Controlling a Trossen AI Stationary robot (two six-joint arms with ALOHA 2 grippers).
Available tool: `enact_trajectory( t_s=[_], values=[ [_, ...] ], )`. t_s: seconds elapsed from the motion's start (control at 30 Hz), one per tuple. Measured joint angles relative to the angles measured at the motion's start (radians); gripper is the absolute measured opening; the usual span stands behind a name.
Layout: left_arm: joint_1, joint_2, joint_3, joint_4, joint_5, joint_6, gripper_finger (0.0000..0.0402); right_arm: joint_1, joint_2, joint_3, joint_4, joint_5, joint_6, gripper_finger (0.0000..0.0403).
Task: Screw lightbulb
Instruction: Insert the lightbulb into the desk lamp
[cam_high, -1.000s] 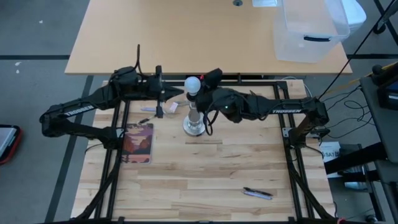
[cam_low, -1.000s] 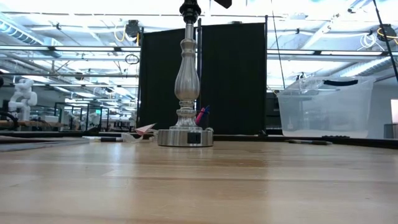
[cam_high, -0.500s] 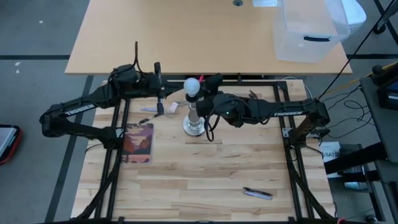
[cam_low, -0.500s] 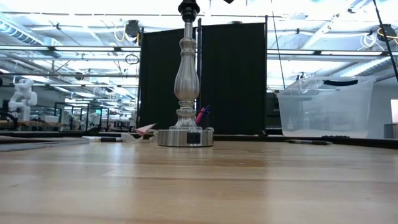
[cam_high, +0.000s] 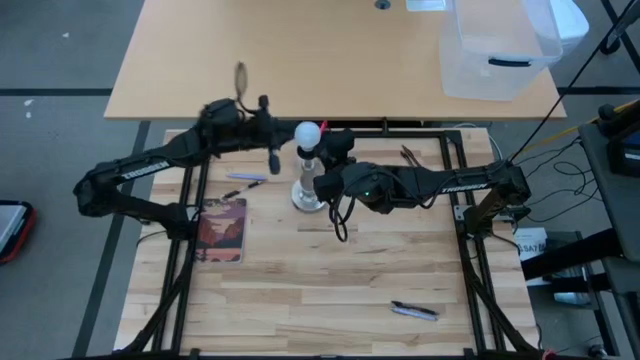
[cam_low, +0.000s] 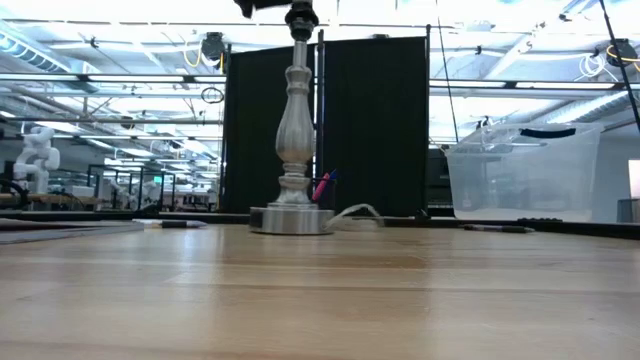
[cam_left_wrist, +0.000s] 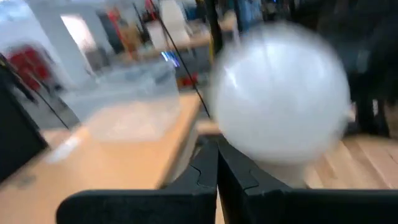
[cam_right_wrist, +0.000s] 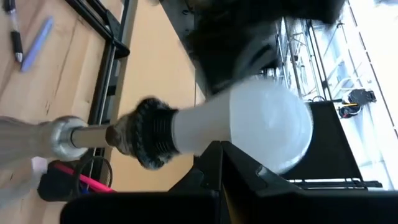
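Note:
The frosted white lightbulb (cam_high: 308, 133) sits in the black socket collar (cam_right_wrist: 149, 140) on top of the silvery stand (cam_high: 304, 190), whose disc foot rests on the wooden table (cam_low: 292, 220). My left gripper (cam_high: 276, 158) is shut and stands just to the bulb's left, with the globe filling the left wrist view (cam_left_wrist: 280, 93). My right gripper (cam_high: 332, 150) is shut and stands at the bulb's right side, beside the globe (cam_right_wrist: 249, 121). My left gripper (cam_left_wrist: 217, 168) is shut right in front of the globe; whether it touches the globe I cannot tell. My right gripper (cam_right_wrist: 221, 162) lies with its shut fingertips (cam_right_wrist: 214, 149) at the globe's side near the neck (cam_right_wrist: 205, 134), coming level from the table's right; whether they press on it I cannot tell.
A notebook (cam_high: 222, 228) lies left of the stand, with a pen (cam_high: 245, 177) above it. Another pen (cam_high: 414, 311) lies near the front right. A clear plastic bin (cam_high: 495, 50) stands on the far table. A white cord (cam_low: 355, 212) lies by the stand's foot.
My left gripper has gone toward the table's right, up to the bulb. My right arm has swung toward the table's front and nearer the stand. The stand with the bulb has slid a little toward the table's left, staying upright.

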Motion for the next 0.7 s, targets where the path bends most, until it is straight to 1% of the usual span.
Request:
enact_trajectory(
  t_s=[0.1,0.2,0.3,0.47,0.6,0.7],
  values=[
    [0.004,0.011,-0.005,-0.031,0.008,-0.003,0.0000,0.015,0.000,0.000,-0.001,0.011,0.003,0.0000],
    [0.004,-0.002,-0.002,-0.023,-0.003,-0.003,0.0000,0.027,0.000,0.000,-0.006,0.020,0.004,0.0000],
    [0.005,-0.031,-0.003,-0.049,-0.013,-0.003,0.0000,0.038,0.000,0.000,-0.026,0.020,0.033,0.0000],
    [-0.004,-0.114,-0.002,-0.075,-0.012,-0.003,0.0000,0.041,0.000,0.000,-0.082,0.025,0.125,0.0000],
    [-0.041,-0.155,-0.002,-0.101,-0.012,-0.002,0.0000,0.020,0.000,0.000,-0.088,0.025,0.137,0.0000],
    [-0.077,-0.162,-0.001,-0.101,0.012,0.003,0.0000,-0.016,0.000,0.000,-0.086,0.025,0.126,0.0000]
  ],
)
